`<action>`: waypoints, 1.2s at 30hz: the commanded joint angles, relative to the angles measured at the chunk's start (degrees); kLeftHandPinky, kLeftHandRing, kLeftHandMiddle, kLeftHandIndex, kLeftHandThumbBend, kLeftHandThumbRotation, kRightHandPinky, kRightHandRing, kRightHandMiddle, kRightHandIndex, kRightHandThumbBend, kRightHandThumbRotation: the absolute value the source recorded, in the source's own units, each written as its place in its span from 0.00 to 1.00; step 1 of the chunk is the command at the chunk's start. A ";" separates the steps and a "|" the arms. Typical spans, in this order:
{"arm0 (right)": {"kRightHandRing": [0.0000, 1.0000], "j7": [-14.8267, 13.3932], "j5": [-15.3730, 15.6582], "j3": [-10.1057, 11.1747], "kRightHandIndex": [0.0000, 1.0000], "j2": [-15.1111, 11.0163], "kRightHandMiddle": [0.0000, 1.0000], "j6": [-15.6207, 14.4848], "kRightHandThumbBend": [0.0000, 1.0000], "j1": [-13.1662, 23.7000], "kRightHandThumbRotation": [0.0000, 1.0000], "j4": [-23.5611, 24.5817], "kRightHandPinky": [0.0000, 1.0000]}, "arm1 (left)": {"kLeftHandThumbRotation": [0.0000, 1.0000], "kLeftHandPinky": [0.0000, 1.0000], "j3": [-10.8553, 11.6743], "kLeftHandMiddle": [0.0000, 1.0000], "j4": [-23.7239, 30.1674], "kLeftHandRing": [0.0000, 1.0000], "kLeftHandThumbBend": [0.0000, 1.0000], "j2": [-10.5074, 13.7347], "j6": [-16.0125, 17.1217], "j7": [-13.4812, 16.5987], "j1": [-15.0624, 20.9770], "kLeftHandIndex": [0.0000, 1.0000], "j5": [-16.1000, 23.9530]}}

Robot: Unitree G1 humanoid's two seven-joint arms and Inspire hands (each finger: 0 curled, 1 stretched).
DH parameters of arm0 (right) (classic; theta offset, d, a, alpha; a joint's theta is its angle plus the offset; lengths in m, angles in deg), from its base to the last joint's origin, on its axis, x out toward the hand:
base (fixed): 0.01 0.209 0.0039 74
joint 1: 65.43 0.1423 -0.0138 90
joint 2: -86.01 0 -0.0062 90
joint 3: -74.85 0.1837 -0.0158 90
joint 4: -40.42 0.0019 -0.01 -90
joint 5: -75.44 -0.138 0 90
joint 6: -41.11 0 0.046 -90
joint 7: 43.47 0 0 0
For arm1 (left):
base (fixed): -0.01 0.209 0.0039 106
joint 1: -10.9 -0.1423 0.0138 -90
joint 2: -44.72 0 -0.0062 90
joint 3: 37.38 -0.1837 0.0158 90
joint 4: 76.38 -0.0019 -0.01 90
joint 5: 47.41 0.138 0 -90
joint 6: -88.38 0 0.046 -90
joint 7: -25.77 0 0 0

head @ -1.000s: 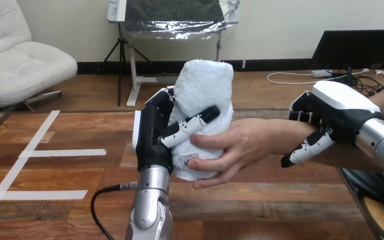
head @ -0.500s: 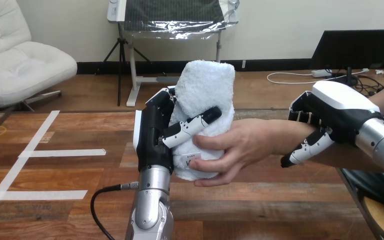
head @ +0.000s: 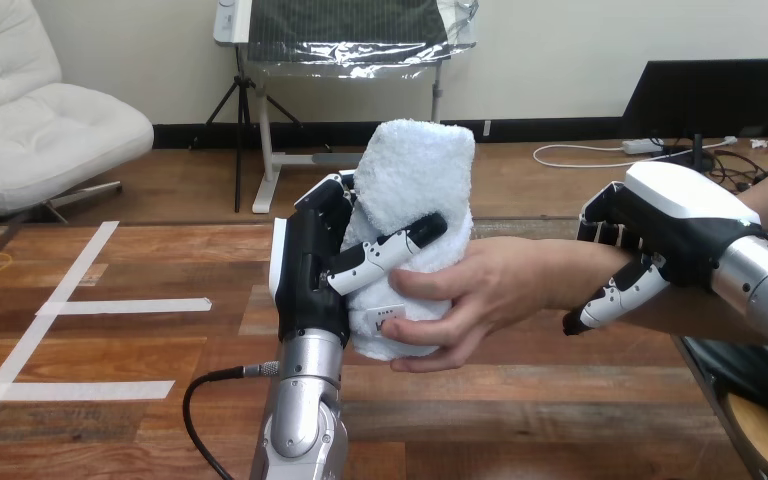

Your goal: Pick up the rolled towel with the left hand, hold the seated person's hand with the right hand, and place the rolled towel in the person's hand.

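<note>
**tk:** So what couldn't you actually make out?

**rv:** Mostly the far sides of stuff. The left hand came up from the bottom edge, a bit left of centre, and was clamped around the rolled towel. Its thumb lay slanted across the towel's front, but its fingers went round the back, so only a sliver of them peeked out at the towel's left edge. The person's hand reached in from the right and wrapped the towel's lower part, covering that side of it. There was a small tag near the towel's bottom, half tucked under one of the person's fingers (couldn't tell you anything more about it).

**tk:** And the other one?

**rv:** The right hand was in the right part of the frame, sitting on the person's wrist. Its fingers were curled over the top and its thumb hung down across the front, so it was gripping the wrist. The far side was hidden, and the right edge cut off its forearm.

**tk:** How did the towel look?

**rv:** White, fluffy terry, rolled into a fat cylinder. It stood nearly upright dead centre, top leaning slightly right, with its rounded end poking well above both hands. It was held up off the wooden table, with both the left hand and the person's hand on it.
</note>
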 commanded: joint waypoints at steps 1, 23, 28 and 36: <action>0.38 0.03 -1.75 2.41 0.41 0.94 0.42 -0.96 0.93 1.80 0.21 -1.64 0.33 | 0.00 0.28 -0.77 0.40 2.52 0.35 0.63 -6.24 -1.09 -5.01 6.81 0.45 -1.04; 0.60 13.40 -5.03 2.36 0.67 -3.26 0.66 -0.10 0.99 2.74 0.45 -0.35 0.49 | 0.89 0.89 -2.55 0.88 9.44 0.89 0.97 -0.31 -5.44 -7.76 3.50 0.89 4.40; 0.69 15.27 -6.10 3.16 0.75 -3.36 0.74 -0.85 1.00 2.61 0.48 0.16 0.58 | 0.97 0.97 -1.79 0.91 11.47 0.95 0.96 0.28 -6.23 -8.34 2.74 0.91 3.74; 0.74 16.47 -7.96 4.59 0.82 -3.41 0.79 -0.49 1.00 1.90 0.50 0.62 0.62 | 1.00 1.00 -1.27 0.93 15.18 0.99 0.91 1.54 -7.47 -8.89 1.10 0.91 3.50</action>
